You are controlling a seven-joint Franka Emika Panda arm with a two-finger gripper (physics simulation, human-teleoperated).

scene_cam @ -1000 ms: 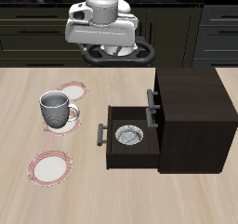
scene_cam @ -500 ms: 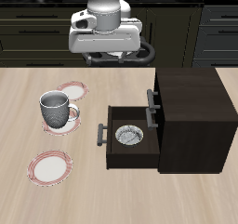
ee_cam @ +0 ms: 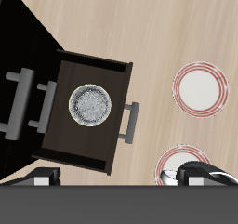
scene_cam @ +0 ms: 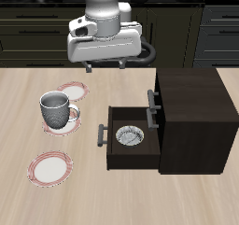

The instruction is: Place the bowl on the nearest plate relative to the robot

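The bowl [scene_cam: 129, 135], small and whitish with a grey patterned inside, lies in the open drawer [scene_cam: 131, 155] of a dark cabinet; it also shows in the wrist view [ee_cam: 90, 105]. The plate [scene_cam: 73, 91] farthest back, white with a reddish-pink rim, lies flat on the table, partly behind a mug. My gripper [scene_cam: 105, 66] hangs high above the back of the table, open and empty, far from the bowl. Its fingertips [ee_cam: 43, 177] stand wide apart in the wrist view.
A grey-white mug [scene_cam: 56, 108] stands on a second plate [scene_cam: 62, 126]. A third plate [scene_cam: 49, 168] lies near the table's front edge and shows in the wrist view [ee_cam: 200, 86]. The dark cabinet [scene_cam: 191, 107] stands beside the drawer.
The arm has shifted slightly and the gripper has turned so its fingers point down. Bowl, plates and mug have not moved.
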